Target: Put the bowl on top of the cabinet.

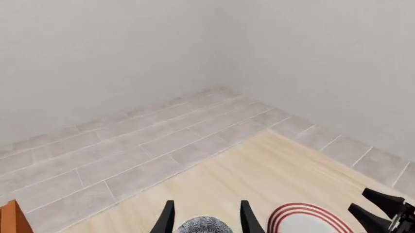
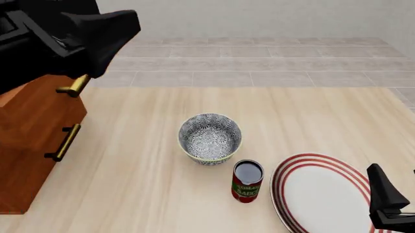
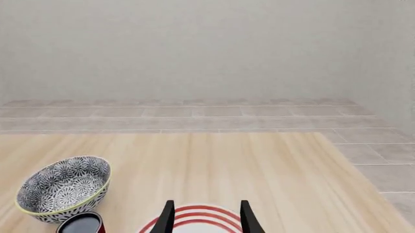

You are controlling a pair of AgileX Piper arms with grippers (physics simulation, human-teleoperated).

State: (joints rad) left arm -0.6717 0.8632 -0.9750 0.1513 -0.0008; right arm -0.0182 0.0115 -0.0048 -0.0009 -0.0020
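Observation:
The bowl point(image 2: 209, 138), deep with a black-and-white floral pattern and a pale rim, stands upright mid-table. It also shows in the right wrist view as bowl point(image 3: 63, 187), and its rim point(image 1: 204, 225) peeks between the left fingers. The reddish-brown cabinet point(image 2: 32, 131) with brass handles fills the left side. My left gripper point(image 1: 207, 204) is open and empty; its arm point(image 2: 71, 36) hangs high over the cabinet, well apart from the bowl. My right gripper point(image 3: 207, 204) is open over the plate, also seen as the right gripper point(image 2: 388, 196) at the near right.
A tomato-sauce can point(image 2: 247, 180) stands just in front of and right of the bowl. A flat white plate with red rings point(image 2: 324, 194) lies at the near right. Beyond the table's far edge point(image 2: 259, 87) is tiled floor and a plain wall.

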